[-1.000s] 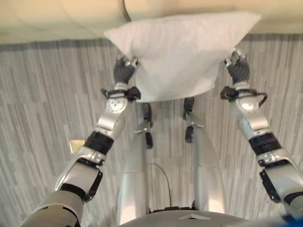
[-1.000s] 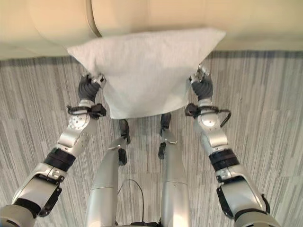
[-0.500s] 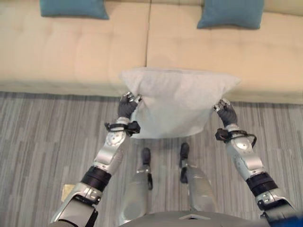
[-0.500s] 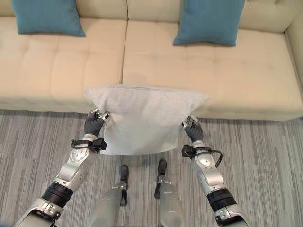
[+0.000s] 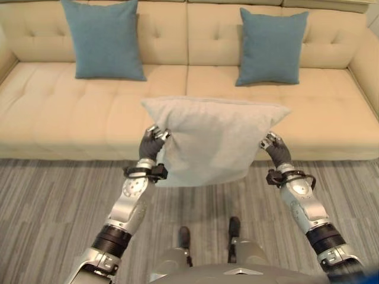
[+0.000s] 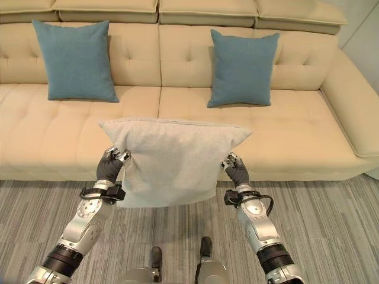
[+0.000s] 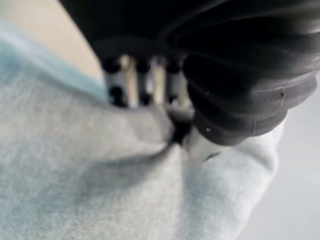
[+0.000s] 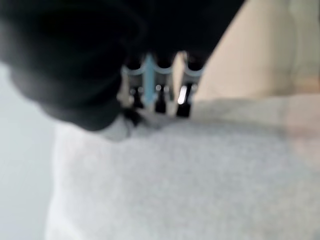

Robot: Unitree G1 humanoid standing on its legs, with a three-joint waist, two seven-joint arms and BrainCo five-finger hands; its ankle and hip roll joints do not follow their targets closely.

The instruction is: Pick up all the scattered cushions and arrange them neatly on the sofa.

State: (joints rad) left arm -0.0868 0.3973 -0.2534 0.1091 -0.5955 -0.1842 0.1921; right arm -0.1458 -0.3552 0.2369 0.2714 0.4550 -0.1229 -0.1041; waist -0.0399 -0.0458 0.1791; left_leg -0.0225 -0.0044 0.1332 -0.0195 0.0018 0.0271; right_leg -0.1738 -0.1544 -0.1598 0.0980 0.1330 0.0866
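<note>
Nearest is grey striped plank-look floor [image 6: 331,207] running up to the sofa front.

Both hands are raised above the floor, holding one light grey cushion [image 6: 172,160] between them, clear of floor and sofa. The cushion hangs in front of the sofa's seat edge, about at the seam between two seat sections; top edge wide, sides tapering to a narrower bottom edge.

Left hand [image 6: 111,167] clamps the cushion's left side, just below its upper left corner. In the left wrist view its fingers [image 7: 131,80] curl over the fabric with the thumb pressing in beside them, and the cloth is creased at the pinch. So it is clenched on the grey cushion [image 7: 90,185].

Right hand [image 6: 236,170] does the same on the right side, below the upper right corner. In the right wrist view its fingers [image 8: 160,85] bear on the top of the fabric; the view is blurred, but the cloth bunches there. Grasping the grey cushion [image 8: 175,175] too.

Behind the cushion: cream tufted sofa [image 6: 308,136], long seat, buttoned backrest, an armrest at far right.

Furthest back, two teal cushions stand upright on the seat against the backrest: left teal cushion [image 6: 74,60] and right teal cushion [image 6: 243,68], well apart, with the held cushion nearer than both and roughly between them.
</note>
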